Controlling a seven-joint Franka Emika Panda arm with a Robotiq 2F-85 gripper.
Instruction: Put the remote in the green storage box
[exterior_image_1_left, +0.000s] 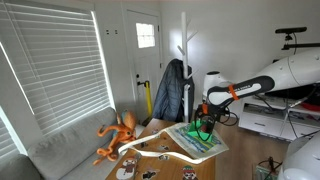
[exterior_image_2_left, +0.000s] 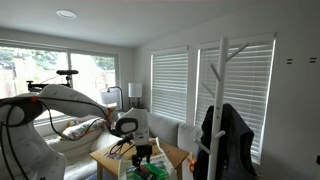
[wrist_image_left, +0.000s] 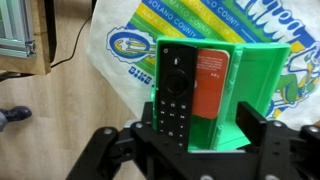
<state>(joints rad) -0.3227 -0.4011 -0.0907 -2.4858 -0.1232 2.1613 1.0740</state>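
Seen in the wrist view: a black remote lies inside the green storage box, beside a red card. The gripper is spread wide, clamped on nothing. A straight upward retreat is advised, so the remote is left undisturbed.

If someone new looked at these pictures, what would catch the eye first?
In the wrist view, a black remote lies in the bright green box, beside a red item, with the open tool over it. In an exterior view, an orange toy stands out next to the grey sofa, and a tall white coat rack rises behind.
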